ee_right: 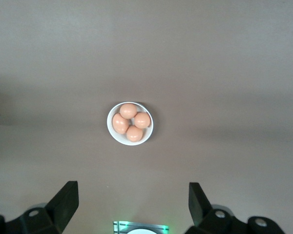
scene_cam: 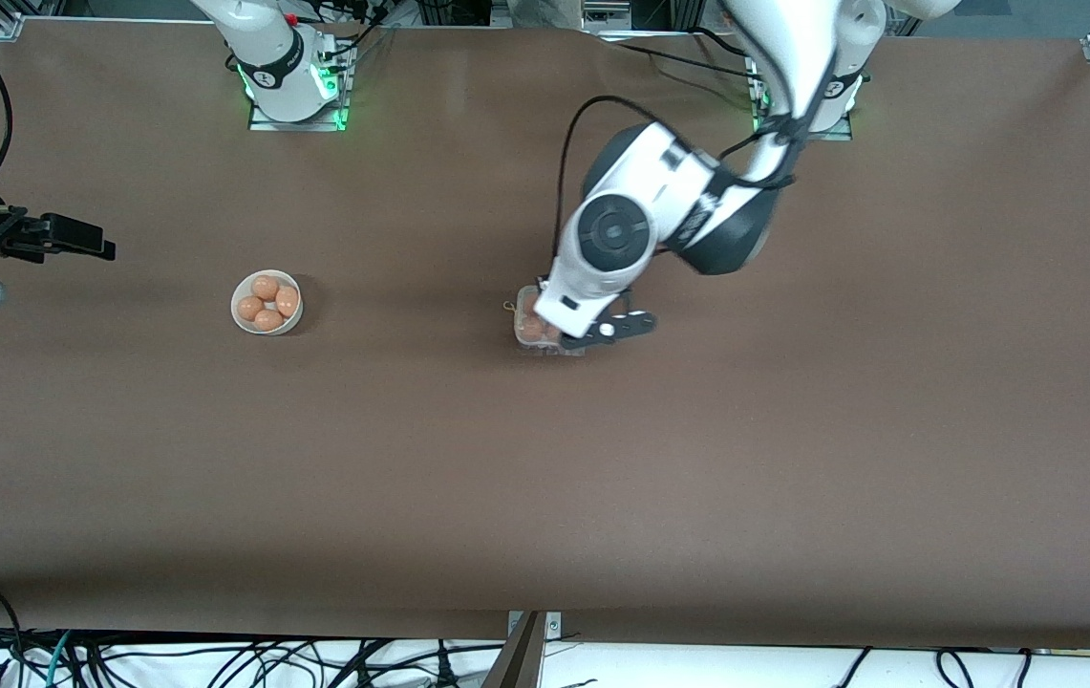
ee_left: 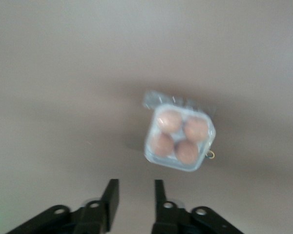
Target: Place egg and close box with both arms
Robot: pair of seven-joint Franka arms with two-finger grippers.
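The box (scene_cam: 529, 327) is a small clear carton in the middle of the table, partly hidden under the left arm's hand. In the left wrist view the box (ee_left: 179, 139) holds an egg (ee_left: 169, 121) in each of its cells. A crinkled clear flap shows along one edge; I cannot tell whether the lid covers the eggs. My left gripper (scene_cam: 626, 327) hangs over the table beside the box, open and empty (ee_left: 134, 197). My right gripper (scene_cam: 76, 237) waits high up at the right arm's end of the table, wide open and empty (ee_right: 132, 202).
A round white bowl (scene_cam: 294, 323) with several tan eggs stands toward the right arm's end of the table. It also shows in the right wrist view (ee_right: 146, 136). The right arm's base with green lights (scene_cam: 296, 91) stands at the table's edge.
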